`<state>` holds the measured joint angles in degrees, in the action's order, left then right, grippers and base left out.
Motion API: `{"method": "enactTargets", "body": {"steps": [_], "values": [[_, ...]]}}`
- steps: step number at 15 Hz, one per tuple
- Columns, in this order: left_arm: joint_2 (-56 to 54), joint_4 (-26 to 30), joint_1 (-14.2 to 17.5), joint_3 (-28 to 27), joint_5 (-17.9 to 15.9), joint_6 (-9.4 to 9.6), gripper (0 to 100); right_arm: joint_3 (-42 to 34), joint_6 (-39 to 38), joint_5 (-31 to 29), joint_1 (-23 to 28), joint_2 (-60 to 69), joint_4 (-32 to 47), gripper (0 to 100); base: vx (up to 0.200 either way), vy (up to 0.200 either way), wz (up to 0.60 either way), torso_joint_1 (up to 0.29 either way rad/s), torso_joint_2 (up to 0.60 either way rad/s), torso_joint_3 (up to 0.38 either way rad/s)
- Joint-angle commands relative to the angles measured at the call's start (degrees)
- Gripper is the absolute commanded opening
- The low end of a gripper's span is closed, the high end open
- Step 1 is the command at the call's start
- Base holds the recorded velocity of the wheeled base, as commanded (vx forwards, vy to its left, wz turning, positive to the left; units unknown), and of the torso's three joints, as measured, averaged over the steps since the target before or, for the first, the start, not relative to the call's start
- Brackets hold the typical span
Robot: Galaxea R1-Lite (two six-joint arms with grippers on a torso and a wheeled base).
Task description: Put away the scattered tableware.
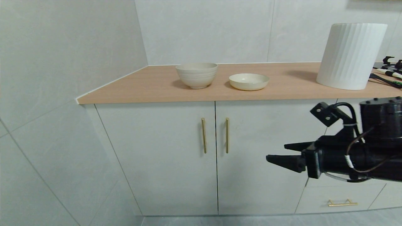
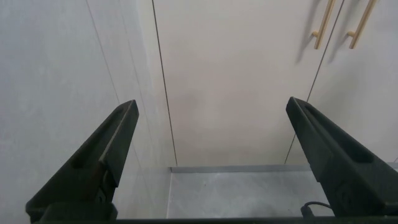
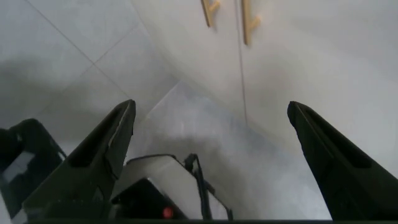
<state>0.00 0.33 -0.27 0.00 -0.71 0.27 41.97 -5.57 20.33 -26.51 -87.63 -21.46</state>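
A beige ribbed bowl (image 1: 196, 75) stands upright on the wooden countertop (image 1: 141, 89). A shallow cream dish (image 1: 249, 81) sits just to its right, apart from it. My right gripper (image 1: 276, 152) hangs well below counter height, in front of the right cabinet door, pointing left, open and holding nothing. In the right wrist view the right gripper (image 3: 210, 107) frames the floor and the door handles (image 3: 249, 22). My left gripper (image 2: 211, 106) is open and empty, low in front of the cabinet door (image 2: 236, 93), facing it.
A tall white ribbed container (image 1: 351, 56) stands at the counter's right, with dark utensils (image 1: 389, 73) behind it. Two shut cabinet doors carry gold handles (image 1: 204, 135) side by side. A drawer handle (image 1: 342, 203) sits low right. Tiled walls close in on the left.
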Motion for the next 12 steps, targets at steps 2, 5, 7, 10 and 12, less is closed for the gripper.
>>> {"method": "enactTargets", "body": {"steps": [2,5,7,10,12], "values": [[0.0,0.0,0.0,0.0,0.0,0.00,100,9.0,-0.1,0.0,-2.1,-12.1,-0.3,100,0.000,0.000,0.00,0.000,0.00,0.000],[0.0,0.0,0.0,0.0,0.0,0.00,100,15.9,-1.0,0.0,-2.9,-18.5,-0.3,100,0.000,0.000,0.00,0.000,0.00,0.000],[0.0,0.0,0.0,0.0,0.0,0.00,100,18.8,-4.1,-0.2,-3.6,-20.9,-0.7,100,0.000,0.000,0.00,0.000,0.00,0.000],[0.0,0.0,0.0,0.0,0.0,0.00,100,19.3,-8.5,-0.9,-5.0,-27.3,-10.1,100,0.000,0.000,0.00,0.000,0.00,0.000],[0.0,0.0,0.0,0.0,0.0,0.00,100,19.6,-13.7,-3.6,-6.8,-32.1,-18.2,100,0.000,0.000,0.00,0.000,0.00,0.000]]}}
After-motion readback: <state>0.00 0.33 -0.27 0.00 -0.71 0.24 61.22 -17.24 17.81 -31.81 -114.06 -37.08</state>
